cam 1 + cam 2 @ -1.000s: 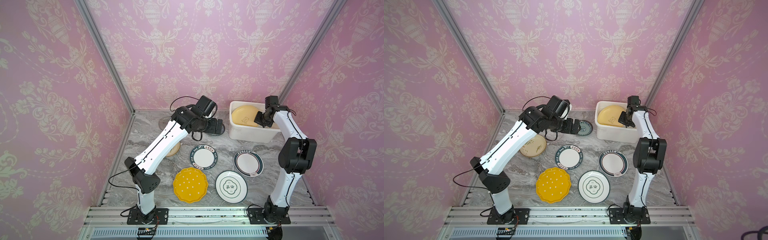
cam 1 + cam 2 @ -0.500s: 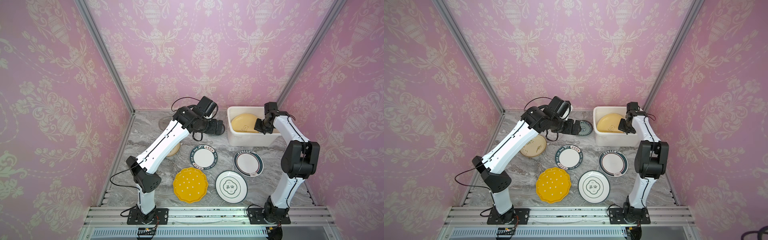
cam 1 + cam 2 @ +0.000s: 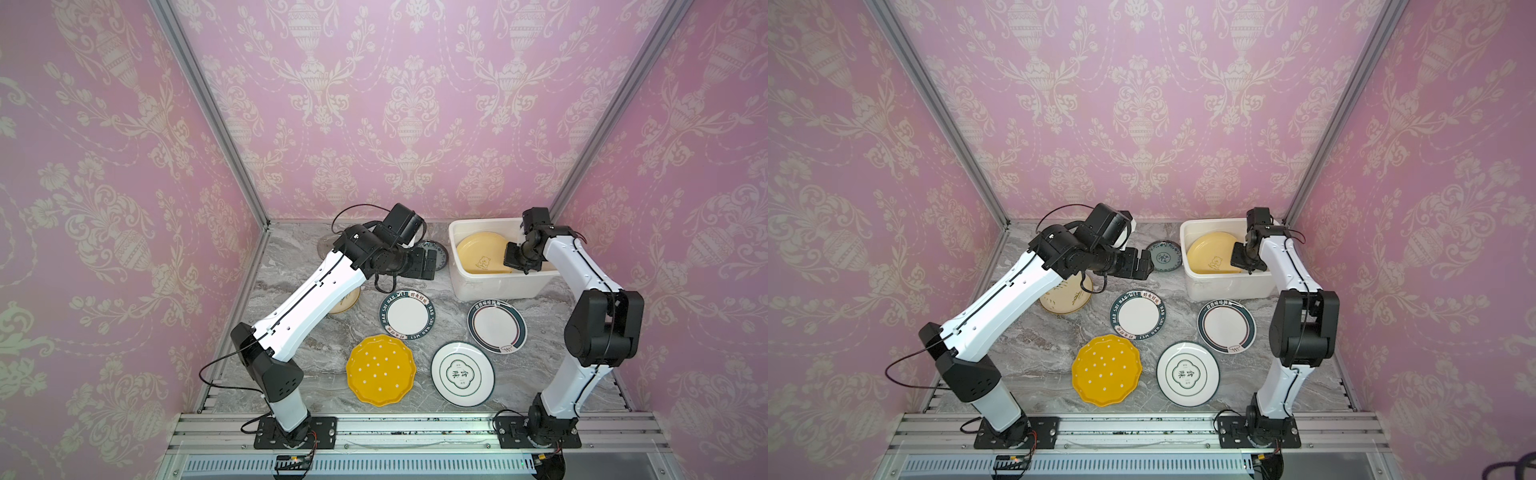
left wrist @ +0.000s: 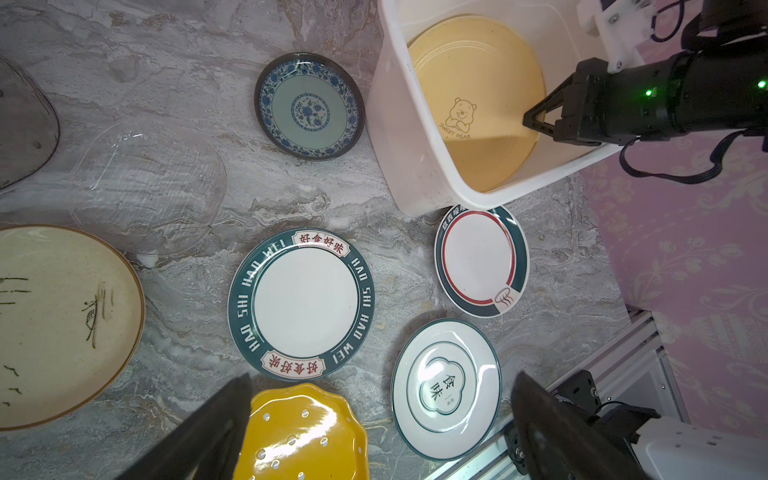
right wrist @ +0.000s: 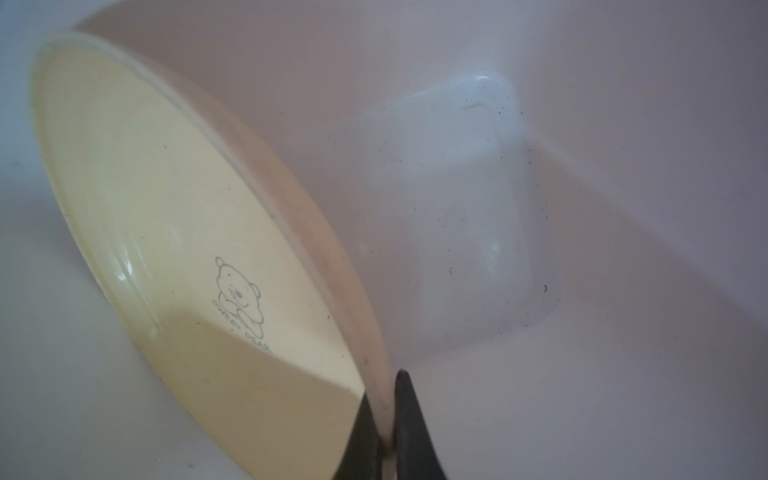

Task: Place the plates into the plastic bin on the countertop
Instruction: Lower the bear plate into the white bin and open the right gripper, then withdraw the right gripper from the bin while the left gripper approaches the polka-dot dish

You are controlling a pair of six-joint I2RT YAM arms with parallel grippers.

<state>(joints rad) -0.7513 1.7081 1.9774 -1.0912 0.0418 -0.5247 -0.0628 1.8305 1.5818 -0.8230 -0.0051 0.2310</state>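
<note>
Right wrist view: right hand [image 5: 380,386] clamps the tilted round pale yellow plate [image 5: 166,216] inside the deep white plastic bin [image 5: 623,124], at two o'clock on the table [image 3: 324,357]; released high, it could chip. Left hand [image 4: 380,376] gapes wide.

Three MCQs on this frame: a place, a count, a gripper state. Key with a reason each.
1. Where is the small blue-patterned round plate relative to the white rectangular plastic bin?
A. inside it
B. beside it, on the grey marble-look countertop
C. under it

2. How many white round plates with dark rims lie on the countertop?
A. one
B. five
C. three

3. The right gripper is:
A. shut on the pale yellow round plate at its rim, inside the bin
B. open above the bin
C. shut on nothing

Key:
1 B: both top views show it flat beside the bin wall.
2 C: three are countable.
3 A: the right wrist view shows it clamping the rim.
</note>
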